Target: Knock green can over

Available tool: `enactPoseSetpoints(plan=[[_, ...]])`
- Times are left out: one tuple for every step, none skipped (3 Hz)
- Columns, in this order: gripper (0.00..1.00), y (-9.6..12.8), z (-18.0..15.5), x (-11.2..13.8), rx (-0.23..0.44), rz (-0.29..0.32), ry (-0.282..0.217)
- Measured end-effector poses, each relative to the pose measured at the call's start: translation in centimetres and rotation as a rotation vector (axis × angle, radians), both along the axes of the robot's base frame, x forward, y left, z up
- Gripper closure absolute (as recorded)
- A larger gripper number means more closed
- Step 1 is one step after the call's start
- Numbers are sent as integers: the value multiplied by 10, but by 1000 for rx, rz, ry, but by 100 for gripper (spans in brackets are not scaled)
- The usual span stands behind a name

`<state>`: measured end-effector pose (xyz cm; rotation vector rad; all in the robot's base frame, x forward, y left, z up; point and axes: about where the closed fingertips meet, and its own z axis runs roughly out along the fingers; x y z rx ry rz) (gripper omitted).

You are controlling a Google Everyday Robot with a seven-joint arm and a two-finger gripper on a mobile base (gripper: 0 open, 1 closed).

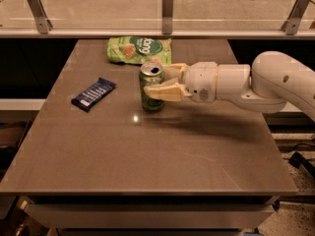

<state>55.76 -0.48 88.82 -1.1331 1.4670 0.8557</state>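
Observation:
The green can (150, 98) stands upright near the middle of the brown table (147, 151), with a silver top and pale markings on its side. My gripper (158, 81) reaches in from the right on a white arm (266, 82) and is at the can. Its fingers are spread, with the near finger (165, 92) across the can's front right side and the far finger (173, 70) behind the can. The can is partly between them. The gripper is open.
A flat green snack bag (139, 49) lies at the table's back, just behind the can. A dark blue snack bar (93, 94) lies to the can's left. A glass railing (167, 9) with metal posts runs behind the table.

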Motion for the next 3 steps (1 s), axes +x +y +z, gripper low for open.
enactPoseSetpoints(plan=[[100,0,0,0,0,0,0],[100,-1,5,1,-19,-15,2],[100,-10,15,-3,-70,-72,11]])
